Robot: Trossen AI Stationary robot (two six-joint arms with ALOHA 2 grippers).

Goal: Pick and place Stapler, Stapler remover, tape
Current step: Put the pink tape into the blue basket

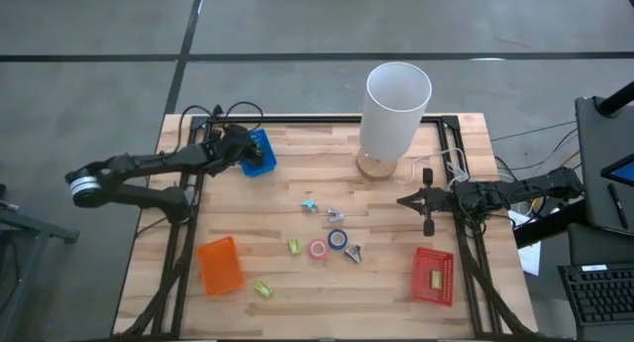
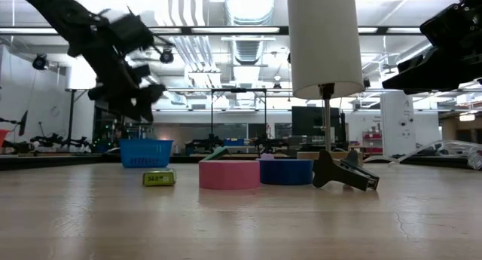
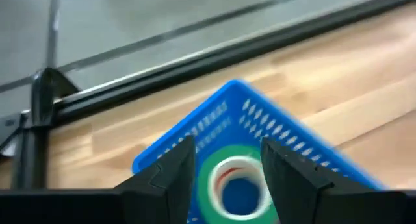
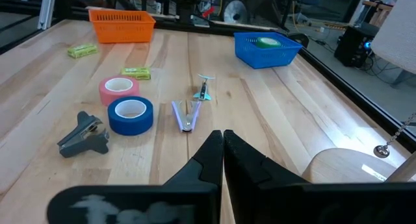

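Take the tall white cylindrical lamp shade [image 1: 398, 109] on its round wooden base as your landmark on the pale wooden plank table [image 1: 297, 292]. Your left arm reaches in low from the table's left edge, well to the lamp's left, ending over the blue plastic mesh basket [image 1: 260, 154] at the far left corner. The left gripper [image 3: 227, 160] hangs just above that basket with its fingers set apart, holding nothing; directly below the gap, inside the basket, you can see the green roll of tape [image 3: 237, 185] lying flat, apart from the fingers.

Your right arm lies along the table's right edge, and the right gripper [image 1: 427, 206] sits just in front of the lamp's base, a little to its right, fingers pressed together and empty.

The orange plastic mesh basket [image 1: 220, 265] lies far from the lamp, toward the near left corner; the red plastic mesh basket [image 1: 433, 276] sits in front of the lamp near the right edge with a small yellow-green block in it.

In the open middle, in front of the lamp and slightly left, the pink roll of tape [image 4: 118, 89] and the blue roll of tape [image 4: 130, 115] lie side by side, close together. The dark grey metal staple remover [image 4: 83, 136] rests just beside the blue roll. A lilac staple remover [image 4: 186, 116] and a small teal one [image 4: 204, 87] lie between the rolls and the lamp
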